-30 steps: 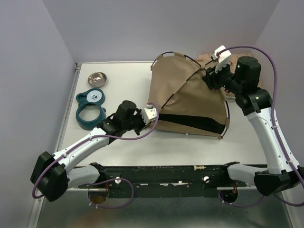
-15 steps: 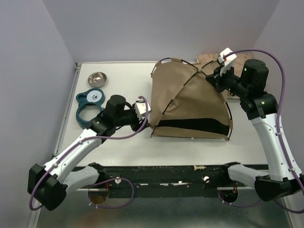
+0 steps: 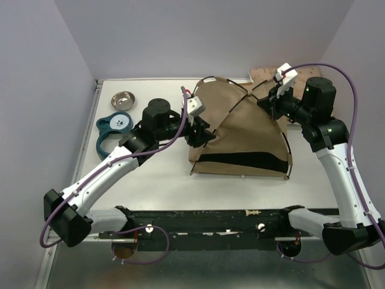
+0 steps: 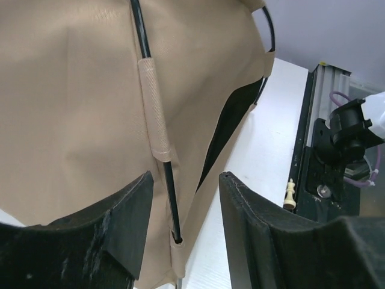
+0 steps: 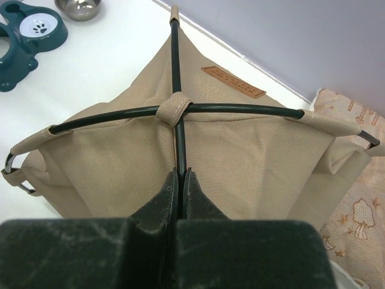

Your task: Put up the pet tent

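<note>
Raising the frame is the step I judge to be in hand: the pet tent (image 3: 240, 129) sits toward the back right of the table (image 3: 150, 180), its tan fabric domed up but leaning, with the black base band facing the arms. On my right wrist view, the right gripper (image 5: 180, 176) is pinched tight on the black pole (image 5: 175, 72) just below the loop where the two poles cross at the top. On my left wrist view, the left gripper (image 4: 185, 186) stands apart at the tent's left side, its jaws straddling the side pole (image 4: 170, 192) without squeezing it. A pink cushion (image 5: 355, 205) lies behind the tent. Next, I think, the left jaws need to close on that pole and steady it outward while the right holds the crown
</note>
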`<state>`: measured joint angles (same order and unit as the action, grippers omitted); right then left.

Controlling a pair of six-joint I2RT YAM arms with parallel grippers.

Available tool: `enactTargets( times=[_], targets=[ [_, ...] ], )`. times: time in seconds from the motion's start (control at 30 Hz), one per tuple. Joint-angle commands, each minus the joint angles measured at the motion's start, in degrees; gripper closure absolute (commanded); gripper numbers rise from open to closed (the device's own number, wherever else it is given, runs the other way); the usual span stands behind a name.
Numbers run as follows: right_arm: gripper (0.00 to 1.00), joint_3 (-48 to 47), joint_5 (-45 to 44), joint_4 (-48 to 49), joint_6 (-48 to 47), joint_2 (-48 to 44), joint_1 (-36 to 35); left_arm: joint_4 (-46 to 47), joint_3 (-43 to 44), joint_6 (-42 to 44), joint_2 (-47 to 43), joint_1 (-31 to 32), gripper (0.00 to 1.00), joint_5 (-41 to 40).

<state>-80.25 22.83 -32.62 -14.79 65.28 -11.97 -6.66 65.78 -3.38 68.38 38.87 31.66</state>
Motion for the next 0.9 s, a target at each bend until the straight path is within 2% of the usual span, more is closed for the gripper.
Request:
enactTargets(
  times=[0.0, 0.07, 0.13, 0.2, 0.3, 0.37, 0.43, 0.5, 0.6, 0.77, 0.87],
  targets=[
    [0.99, -0.2, 1.3, 3.4, 1.4, -0.9, 0.4, 1.6, 0.6, -4.1, 3.0, 1.2, 0.40, -2.7],
    [0.99, -0.2, 1.3, 3.5, 1.5, -0.9, 0.4, 2.2, 0.1, -4.1, 3.9, 1.8, 0.42, -3.5],
    [0.99, -0.3, 1.2, 3.6, 1.6, -0.9, 0.4, 3.1, -0.8, -4.1, 4.5, 2.1, 0.48, -3.6],
    [0.99, -0.3, 1.1, 3.6, 1.6, -1.0, 0.3, 4.1, -1.7, -3.7, 4.9, 2.4, 0.62, -4.0],
    [0.99, -0.4, 0.8, 3.8, 2.0, -1.0, 0.4, 3.5, -2.0, -3.0, 5.8, 2.9, 0.77, -4.5],
    [0.99, -0.6, 0.5, 3.9, 2.1, -1.1, 0.4, 2.0, -2.2, -2.0, 5.9, 2.9, 0.92, -4.4],
    [0.99, -0.8, -0.9, 4.5, 2.3, -1.0, 0.5, 0.3, -2.9, -0.1, 5.3, 2.9, 0.97, -4.7],
    [0.99, -1.2, -1.0, 4.7, 2.4, -1.0, 0.4, -1.2, -4.0, 1.3, 4.5, 2.8, 0.96, -5.4],
    [0.99, -1.1, -0.1, 4.9, 3.0, -1.2, 0.4, -1.3, -4.9, 1.4, 4.2, 2.9, 0.86, -5.4],
    [0.99, -0.4, 0.6, 4.9, 3.7, -1.2, 0.4, 0.2, -4.1, 0.3, 5.7, 2.9, 0.85, -5.2],
    [0.99, -0.2, 0.8, 4.8, 3.7, -1.6, 0.4, 0.9, -3.0, -0.3, 6.3, 2.9, 0.75, -4.8]
  ],
)
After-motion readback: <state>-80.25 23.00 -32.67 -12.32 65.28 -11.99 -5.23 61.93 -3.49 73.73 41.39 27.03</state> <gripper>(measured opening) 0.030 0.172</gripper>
